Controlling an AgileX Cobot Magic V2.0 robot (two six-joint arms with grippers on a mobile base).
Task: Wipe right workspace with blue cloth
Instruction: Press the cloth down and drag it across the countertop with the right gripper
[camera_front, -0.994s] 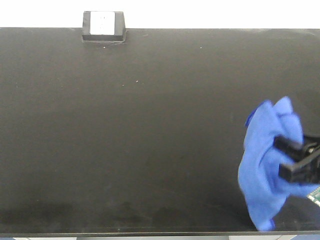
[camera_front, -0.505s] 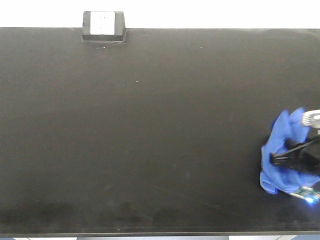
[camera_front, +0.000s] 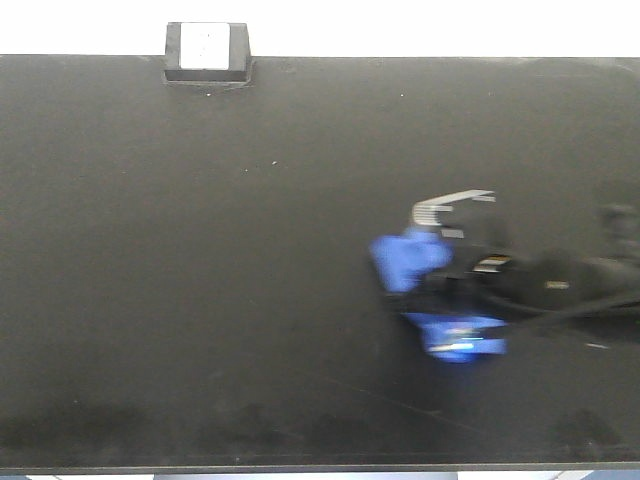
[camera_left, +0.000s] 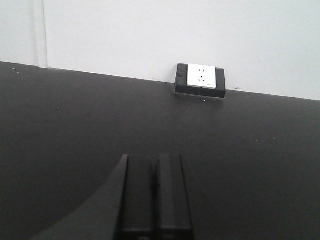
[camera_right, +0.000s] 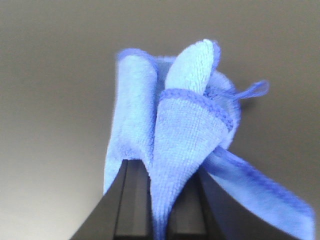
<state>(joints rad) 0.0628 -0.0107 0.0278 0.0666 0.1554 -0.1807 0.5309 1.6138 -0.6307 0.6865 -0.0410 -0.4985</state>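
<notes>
The right gripper (camera_right: 159, 187), jaws clamped on the bunched blue cloth (camera_front: 408, 260), has swept leftward from the table's (camera_front: 200, 300) right edge toward centre, so wiping is underway, while the left gripper (camera_left: 154, 192) sits closed, idle.

The right arm (camera_front: 560, 285) was black and motion-blurred, with a pale ribbed strip on top and a small blue-lit patch underneath. Both the left claw (camera_left: 153, 195) and right claw (camera_right: 159, 205) had flat, matte black fingers.
</notes>
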